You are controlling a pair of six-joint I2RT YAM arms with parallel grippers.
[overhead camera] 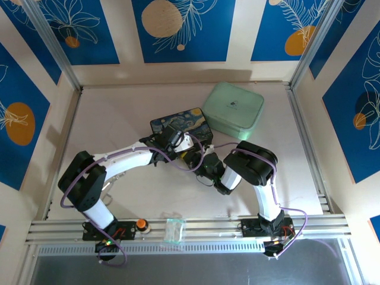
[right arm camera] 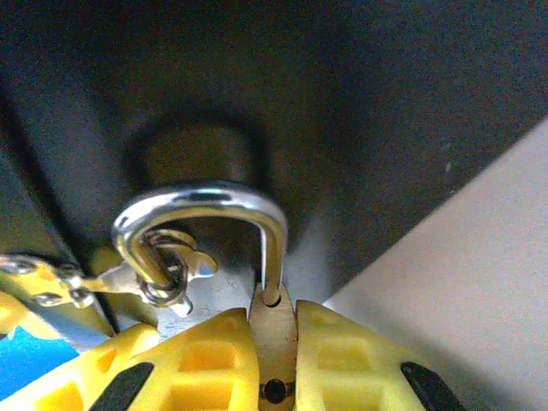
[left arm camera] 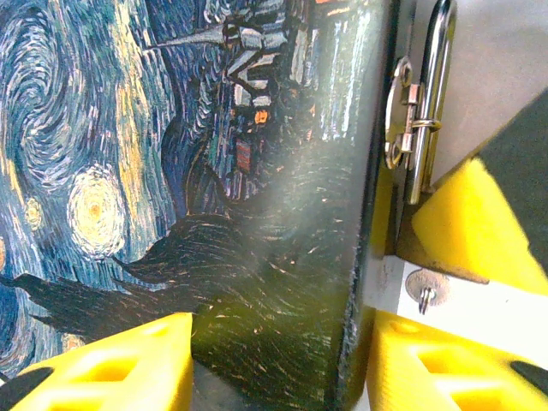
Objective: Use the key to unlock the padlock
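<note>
Brass padlock (right arm camera: 274,330) is held by its body in the narrowly parted right gripper (right arm camera: 276,351), shackle (right arm camera: 205,201) ahead through the clasp (right arm camera: 163,272), while the painted box (left arm camera: 171,171) is clamped within the left gripper (left arm camera: 278,360), apparently steadying both for unlocking.

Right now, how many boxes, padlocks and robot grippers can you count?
Boxes: 2 (dark blue starry-painted box, mint-green square case)
Padlocks: 1 (small brass padlock with silver shackle)
Grippers: 2 (left gripper, right gripper pinching the padlock)
Total: 5
</note>
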